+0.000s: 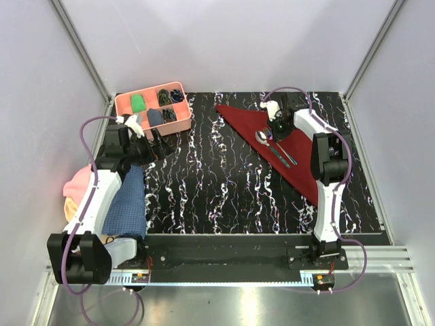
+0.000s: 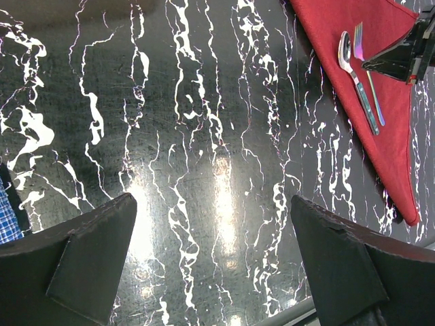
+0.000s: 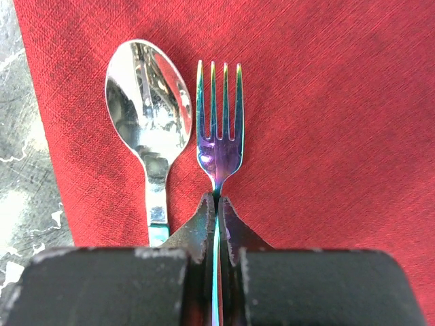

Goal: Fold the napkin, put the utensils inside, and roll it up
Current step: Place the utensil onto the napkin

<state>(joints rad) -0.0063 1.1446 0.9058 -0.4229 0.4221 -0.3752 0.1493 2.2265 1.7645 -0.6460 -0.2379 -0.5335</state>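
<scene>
Napkin (image 1: 285,146), dark red and folded into a long triangle, lies on the right side of the black marbled table (image 1: 217,183). On it we see the silvery spoon (image 3: 149,115) and the iridescent fork (image 3: 219,129) side by side, bowl and tines pointing the same way. Our right gripper (image 3: 217,210) has its fingers clenched on the fork's neck, just below the tines. Our left gripper (image 2: 214,261) hangs over bare table with its fingers (image 2: 88,261) spread wide, grasping nothing. Behind it sits a pink compartment tray (image 1: 153,105); blue checked cloth (image 1: 129,200) and pink cloth (image 1: 76,190) lie at the left edge.
</scene>
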